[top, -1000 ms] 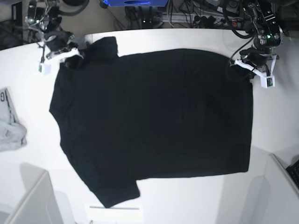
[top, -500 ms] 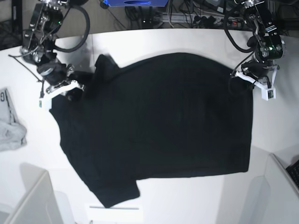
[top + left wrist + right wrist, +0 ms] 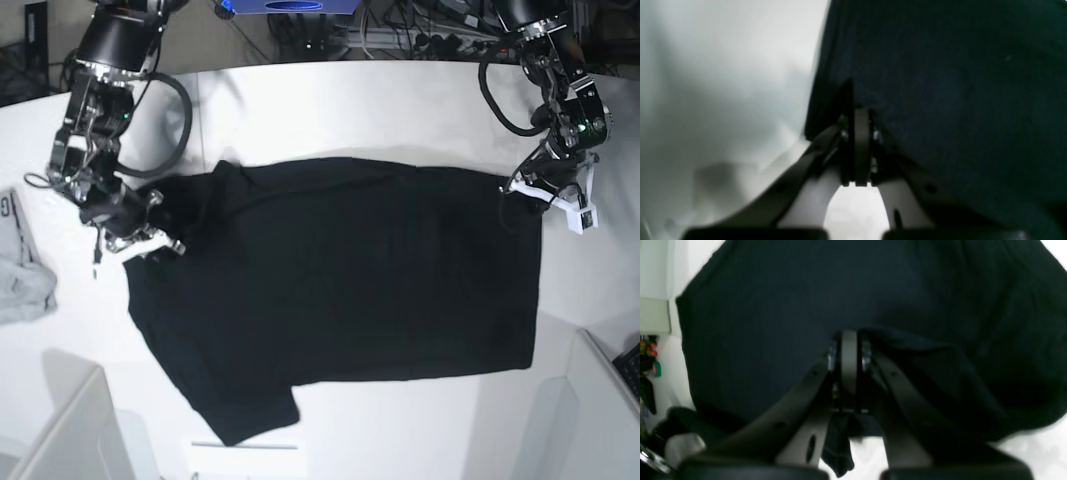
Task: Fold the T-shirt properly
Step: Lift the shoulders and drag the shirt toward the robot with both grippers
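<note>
The T-shirt [image 3: 340, 300] lies plain side up across the white surface [image 3: 380, 100], its far edge doubled toward the near side, with the left tool [image 3: 535, 192] and the right tool [image 3: 150, 238] each clamped on a far corner, a light grey garment [image 3: 18, 270] at the surface edge, and cables [image 3: 420, 35] behind.

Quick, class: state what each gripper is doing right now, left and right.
Left gripper: shut on the T-shirt at its edge.
Right gripper: shut on the T-shirt, a fold bunched around it.
</note>
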Controlling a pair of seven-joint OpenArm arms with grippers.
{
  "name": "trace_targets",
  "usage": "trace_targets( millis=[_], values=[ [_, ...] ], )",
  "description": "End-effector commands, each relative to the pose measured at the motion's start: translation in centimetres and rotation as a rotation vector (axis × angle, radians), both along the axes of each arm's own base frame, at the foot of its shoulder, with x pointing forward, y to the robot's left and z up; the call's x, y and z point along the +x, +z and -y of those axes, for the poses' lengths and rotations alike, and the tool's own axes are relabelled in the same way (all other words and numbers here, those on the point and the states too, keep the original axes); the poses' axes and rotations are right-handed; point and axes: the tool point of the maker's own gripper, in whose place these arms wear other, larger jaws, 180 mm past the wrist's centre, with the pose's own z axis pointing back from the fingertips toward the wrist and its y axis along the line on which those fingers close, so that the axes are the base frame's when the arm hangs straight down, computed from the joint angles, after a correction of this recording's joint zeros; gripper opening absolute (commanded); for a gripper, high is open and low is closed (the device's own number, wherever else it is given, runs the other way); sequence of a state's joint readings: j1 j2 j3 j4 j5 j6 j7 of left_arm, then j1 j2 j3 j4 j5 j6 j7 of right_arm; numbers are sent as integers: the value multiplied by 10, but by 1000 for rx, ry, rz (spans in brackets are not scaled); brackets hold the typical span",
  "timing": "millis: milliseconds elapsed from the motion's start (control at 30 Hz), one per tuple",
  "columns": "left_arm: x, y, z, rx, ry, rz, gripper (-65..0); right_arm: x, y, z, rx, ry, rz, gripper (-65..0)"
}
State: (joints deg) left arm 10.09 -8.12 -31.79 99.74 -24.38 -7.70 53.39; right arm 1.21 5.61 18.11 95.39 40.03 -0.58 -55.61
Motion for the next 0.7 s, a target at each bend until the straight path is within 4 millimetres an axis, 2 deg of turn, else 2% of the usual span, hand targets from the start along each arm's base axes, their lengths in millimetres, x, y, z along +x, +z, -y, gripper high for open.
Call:
trace_targets(
  millis=[0, 33, 267, 500, 667],
  values=[
    [12, 13, -5, 16, 0, 53, -650, 16, 17, 4, -3, -3, 62, -650],
    [13, 11, -6, 9, 5, 49, -650, 21, 18, 8, -6, -5, 61, -650],
    [27, 5, -16, -36, 100, 50, -650, 49, 10, -7, -15, 57, 42, -650],
    [45, 18, -16, -47, 113, 92, -650, 65, 0, -2, 9, 31, 11, -650],
    [52, 25, -18, -46, 118, 114, -650, 76, 7, -2, 14, 26, 27, -650]
  ],
)
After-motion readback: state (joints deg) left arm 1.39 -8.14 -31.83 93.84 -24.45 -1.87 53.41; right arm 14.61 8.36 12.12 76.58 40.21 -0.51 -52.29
